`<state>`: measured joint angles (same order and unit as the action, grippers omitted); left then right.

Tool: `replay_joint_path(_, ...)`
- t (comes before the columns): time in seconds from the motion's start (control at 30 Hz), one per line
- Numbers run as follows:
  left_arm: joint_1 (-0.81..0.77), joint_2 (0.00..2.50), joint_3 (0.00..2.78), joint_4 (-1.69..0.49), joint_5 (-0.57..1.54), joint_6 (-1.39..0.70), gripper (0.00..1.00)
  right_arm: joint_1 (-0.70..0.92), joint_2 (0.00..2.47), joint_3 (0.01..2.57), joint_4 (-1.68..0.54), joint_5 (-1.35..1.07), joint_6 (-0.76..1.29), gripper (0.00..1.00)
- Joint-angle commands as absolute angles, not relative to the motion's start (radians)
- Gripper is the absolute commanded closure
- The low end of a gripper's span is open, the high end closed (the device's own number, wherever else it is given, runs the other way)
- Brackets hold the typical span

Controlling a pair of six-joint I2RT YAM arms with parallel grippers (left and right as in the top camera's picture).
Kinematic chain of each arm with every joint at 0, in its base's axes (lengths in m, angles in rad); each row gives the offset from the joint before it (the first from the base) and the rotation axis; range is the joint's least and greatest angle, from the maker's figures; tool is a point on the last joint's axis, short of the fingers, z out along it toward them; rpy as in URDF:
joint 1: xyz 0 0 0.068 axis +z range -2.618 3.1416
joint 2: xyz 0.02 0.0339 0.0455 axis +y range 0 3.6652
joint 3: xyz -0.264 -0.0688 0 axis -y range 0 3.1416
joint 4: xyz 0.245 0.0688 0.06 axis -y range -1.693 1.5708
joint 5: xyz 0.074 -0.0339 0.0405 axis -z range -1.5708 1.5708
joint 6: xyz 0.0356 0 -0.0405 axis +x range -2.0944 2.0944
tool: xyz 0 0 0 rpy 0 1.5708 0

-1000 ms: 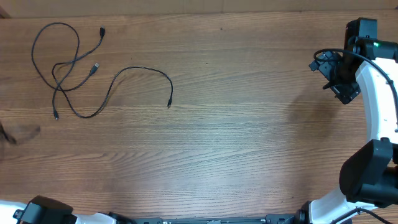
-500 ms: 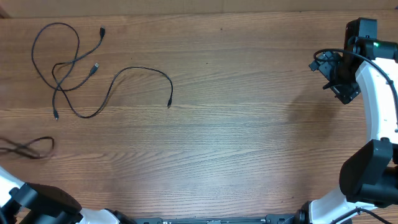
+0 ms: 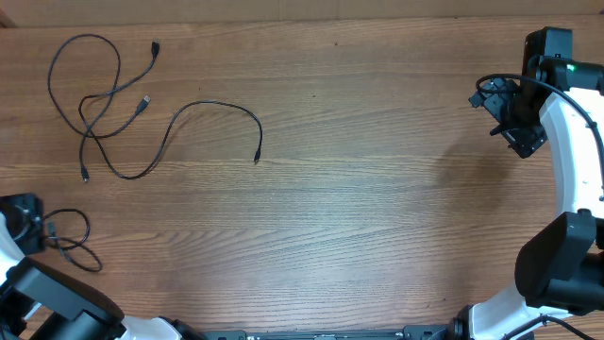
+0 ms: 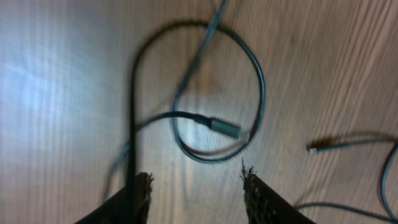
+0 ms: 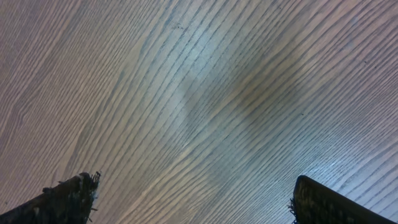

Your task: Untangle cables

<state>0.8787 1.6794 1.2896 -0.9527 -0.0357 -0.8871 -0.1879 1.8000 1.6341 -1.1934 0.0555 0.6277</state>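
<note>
**Markings.** The only readable detail on the cables is a grey plug [image 4: 225,129] at one end.

**Task items.** The tangled cables [image 3: 109,113] lie at the counter's [image 3: 377,217] far-left corner as overlapping loops, with one strand arcing toward the middle and ending in a small plug. A separate cable [image 3: 74,238] lies at the left edge, closer to the near edge and well apart from the tangle. It is curled in a loose loop.

**Change since the earlier frames.** One second ago the left edge showed only a dark smear. Half a second ago the separate cable was already looped at that edge. It now sits curled nearer the near edge, and the left arm's head has come into view beside it. The tangle and the right arm have not shifted.

**Left arm.** It reaches in from the near-left corner. The left fingers [image 4: 138,198] are released and stand apart above the loop, with bare wood between them. One strand runs down past the outer side of one finger, and whether it touches cannot be told.

**Right arm.** It stands along the right edge, bent toward the far side. The right fingers [image 5: 71,198] are spread wide over bare wood, grasping nothing.
</note>
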Motion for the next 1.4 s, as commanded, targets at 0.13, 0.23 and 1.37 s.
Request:
replay_joint_path(0.13, 0.781, 1.669, 1.186, -0.81, 0.1, -0.9, 0.34, -0.183, 1.797, 1.635, -1.189, 0.059, 0.632, 0.0)
replay_joint_path(0.23, 0.709, 1.669, 1.186, -0.651, 0.152, -0.698, 0.5, -0.183, 1.797, 1.635, -1.189, 0.059, 0.632, 0.0)
replay_joint_path(1.37, 0.397, 1.458, 1.295, -0.791, 0.734, -0.146, 0.24, -0.183, 1.797, 1.635, -1.189, 0.059, 0.632, 0.0)
